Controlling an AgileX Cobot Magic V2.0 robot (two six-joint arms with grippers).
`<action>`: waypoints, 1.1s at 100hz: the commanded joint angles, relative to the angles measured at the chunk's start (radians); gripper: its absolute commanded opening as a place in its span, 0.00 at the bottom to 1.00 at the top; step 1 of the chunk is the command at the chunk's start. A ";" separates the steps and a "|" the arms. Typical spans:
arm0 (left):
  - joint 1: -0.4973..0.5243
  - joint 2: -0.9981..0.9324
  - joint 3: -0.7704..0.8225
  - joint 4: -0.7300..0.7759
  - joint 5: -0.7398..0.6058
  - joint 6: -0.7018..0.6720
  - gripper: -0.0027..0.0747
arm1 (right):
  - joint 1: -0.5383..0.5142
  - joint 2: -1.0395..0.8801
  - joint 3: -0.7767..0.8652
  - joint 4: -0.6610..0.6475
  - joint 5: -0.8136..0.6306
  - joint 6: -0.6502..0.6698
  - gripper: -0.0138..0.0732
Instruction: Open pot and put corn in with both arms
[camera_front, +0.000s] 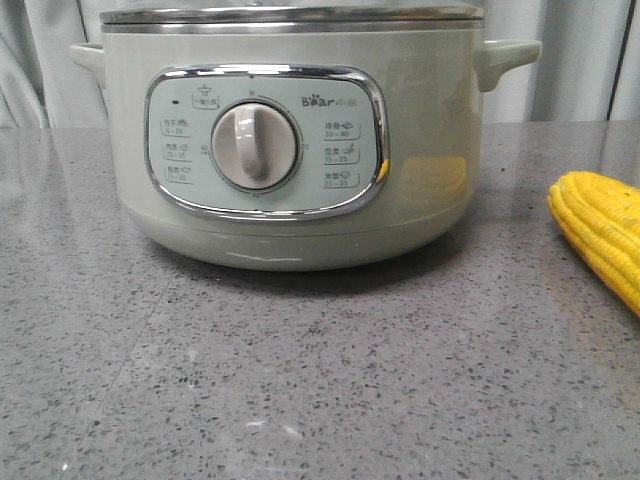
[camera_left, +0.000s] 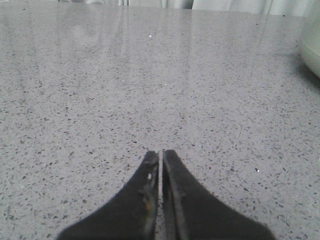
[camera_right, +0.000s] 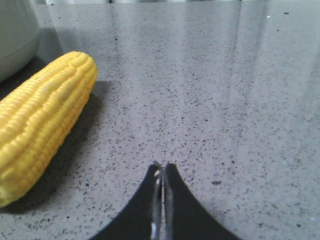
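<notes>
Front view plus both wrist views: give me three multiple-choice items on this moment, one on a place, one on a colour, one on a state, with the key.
1. Where does the corn lie relative to the pot?
A. On the counter to the pot's right
B. Inside the pot
C. On top of the lid

2. What colour is the pot's body?
A. Red
B. Pale green
C. Black

3. How does the right tool stand?
A. Shut on the corn
B. Wide open
C. Shut, holding nothing

Key: 1 A, the front view shows the cob on the grey counter right of the pot. 2 B, the body around the dial is pale green. 3 C, its fingers meet over bare counter, the corn beside them.
</notes>
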 joint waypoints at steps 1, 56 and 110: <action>-0.007 -0.029 0.022 -0.009 -0.046 -0.006 0.01 | -0.007 -0.023 0.018 -0.004 -0.016 -0.004 0.09; -0.007 -0.029 0.022 -0.009 -0.046 -0.006 0.01 | -0.007 -0.023 0.018 -0.004 -0.016 -0.004 0.09; -0.007 -0.029 0.022 0.001 -0.093 -0.006 0.01 | -0.007 -0.023 0.018 0.000 -0.100 -0.004 0.09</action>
